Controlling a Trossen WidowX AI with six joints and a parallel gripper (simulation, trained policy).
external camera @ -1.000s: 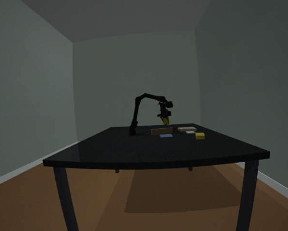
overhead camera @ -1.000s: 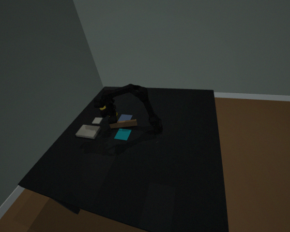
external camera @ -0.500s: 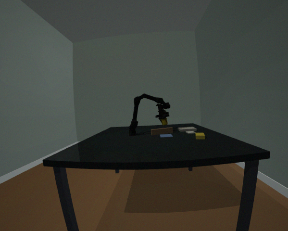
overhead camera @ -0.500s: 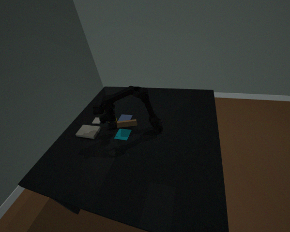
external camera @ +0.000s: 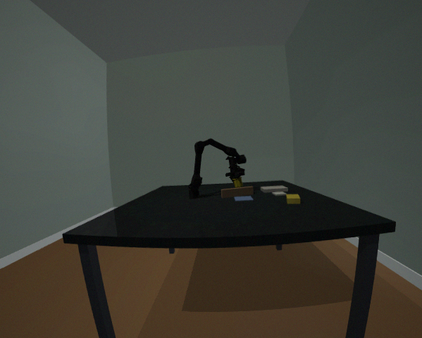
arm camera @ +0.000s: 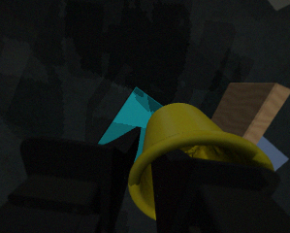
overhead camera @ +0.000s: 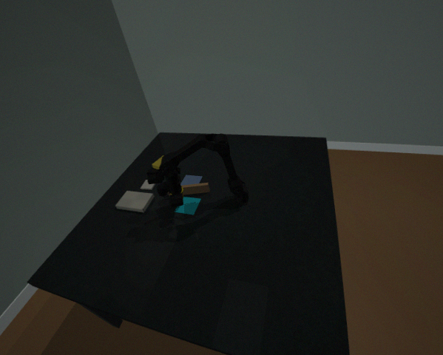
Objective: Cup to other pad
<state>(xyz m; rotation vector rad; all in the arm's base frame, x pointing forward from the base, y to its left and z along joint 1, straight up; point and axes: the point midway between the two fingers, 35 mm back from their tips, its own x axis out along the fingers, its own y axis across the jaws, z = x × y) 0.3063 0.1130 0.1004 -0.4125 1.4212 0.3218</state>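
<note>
The yellow cup (overhead camera: 182, 191) (external camera: 237, 182) (arm camera: 180, 121) is held by its wall, a little tilted. My gripper (overhead camera: 176, 199) (external camera: 236, 177) (arm camera: 145, 132) is shut on it, one finger outside and one inside the rim. The cup is off the table, near the teal pad (overhead camera: 191, 206) (arm camera: 131, 116), and covers part of that pad in the wrist view. The blue pad (overhead camera: 192, 179) (external camera: 244, 198) (arm camera: 274, 153) lies bare on the other side of the wooden block. The cup's inside is dark and partly hidden; I cannot make out the marbles.
The wooden block (overhead camera: 197, 188) (external camera: 237, 191) (arm camera: 243, 109) stands between the pads. A large pale slab (overhead camera: 134, 200) (external camera: 273, 189), a small pale slab (overhead camera: 147, 185) (external camera: 279, 193) and a yellow block (overhead camera: 157, 163) (external camera: 293, 198) lie off to the side.
</note>
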